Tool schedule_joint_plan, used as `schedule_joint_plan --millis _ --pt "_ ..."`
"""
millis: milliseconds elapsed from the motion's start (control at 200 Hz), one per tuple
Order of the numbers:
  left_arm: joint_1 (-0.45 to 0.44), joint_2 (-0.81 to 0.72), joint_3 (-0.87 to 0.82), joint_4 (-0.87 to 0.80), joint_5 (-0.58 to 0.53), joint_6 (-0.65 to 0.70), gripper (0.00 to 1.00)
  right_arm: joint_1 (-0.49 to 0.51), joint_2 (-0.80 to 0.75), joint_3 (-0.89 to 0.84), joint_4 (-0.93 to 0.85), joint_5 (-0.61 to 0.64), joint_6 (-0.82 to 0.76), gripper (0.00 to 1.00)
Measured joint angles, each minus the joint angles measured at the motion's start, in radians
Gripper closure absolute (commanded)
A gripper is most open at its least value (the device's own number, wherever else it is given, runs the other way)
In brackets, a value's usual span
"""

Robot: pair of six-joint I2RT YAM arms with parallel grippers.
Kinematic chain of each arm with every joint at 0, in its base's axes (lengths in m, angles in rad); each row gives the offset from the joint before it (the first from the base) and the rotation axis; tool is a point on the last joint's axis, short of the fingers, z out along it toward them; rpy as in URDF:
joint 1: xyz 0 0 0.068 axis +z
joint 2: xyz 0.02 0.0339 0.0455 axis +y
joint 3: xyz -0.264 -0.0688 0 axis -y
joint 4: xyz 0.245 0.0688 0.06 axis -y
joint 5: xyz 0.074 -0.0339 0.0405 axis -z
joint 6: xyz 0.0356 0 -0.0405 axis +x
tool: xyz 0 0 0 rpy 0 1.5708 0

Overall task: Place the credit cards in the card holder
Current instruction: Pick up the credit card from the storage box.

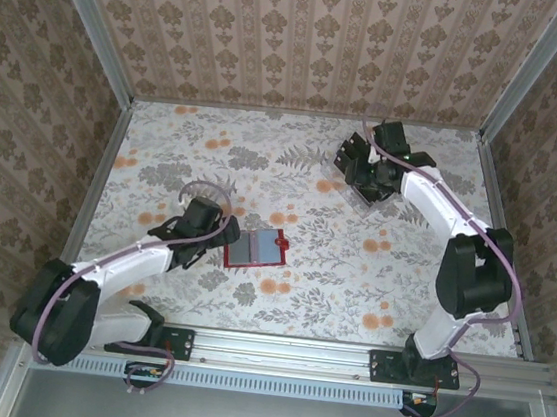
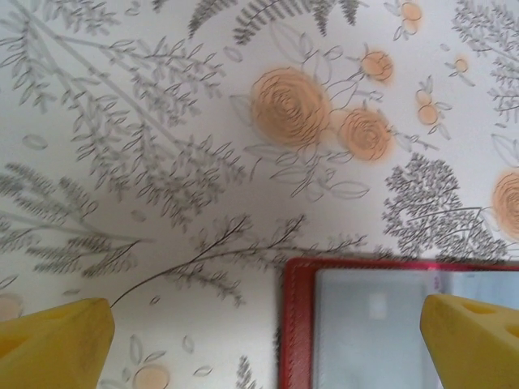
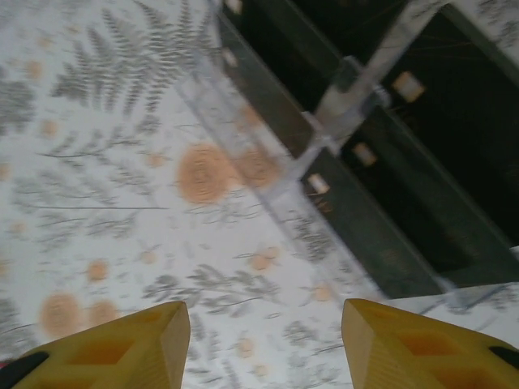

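The card holder (image 1: pixel 257 249) lies open on the floral table, red-rimmed with a pale grey inside. My left gripper (image 1: pixel 218 230) hovers just left of it, jaws open wide. In the left wrist view the card holder (image 2: pixel 298 324) reaches in from the lower right, its left edge between my yellow fingers (image 2: pixel 61 344), and the left gripper (image 2: pixel 268 352) holds nothing. At the back right, dark credit cards (image 1: pixel 372 182) stand in a clear plastic stand. My right gripper (image 1: pixel 366 166) hangs over them. The right wrist view shows the credit cards (image 3: pixel 381 219) ahead of the open, empty right gripper (image 3: pixel 263 352).
The clear plastic stand (image 3: pixel 345 101) sits near the back right of the table. Patterned walls (image 1: pixel 308 41) close in the table on three sides, with a metal rail (image 1: pixel 292 351) along the near edge. Bare tablecloth (image 1: pixel 352 267) lies between the two arms.
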Motion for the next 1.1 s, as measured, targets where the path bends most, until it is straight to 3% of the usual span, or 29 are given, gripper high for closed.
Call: schedule_joint_plan --millis 455,715,1100 --pt "0.027 0.104 0.047 0.035 0.086 0.032 0.00 0.000 0.179 0.094 -0.072 0.214 -0.154 0.47" --pt "0.027 0.104 0.047 0.042 0.093 0.032 0.00 0.000 0.206 0.108 -0.072 0.214 -0.161 0.48" --pt "0.027 0.104 0.047 0.050 0.093 0.032 0.00 0.005 0.206 0.101 -0.064 0.145 -0.152 0.57"
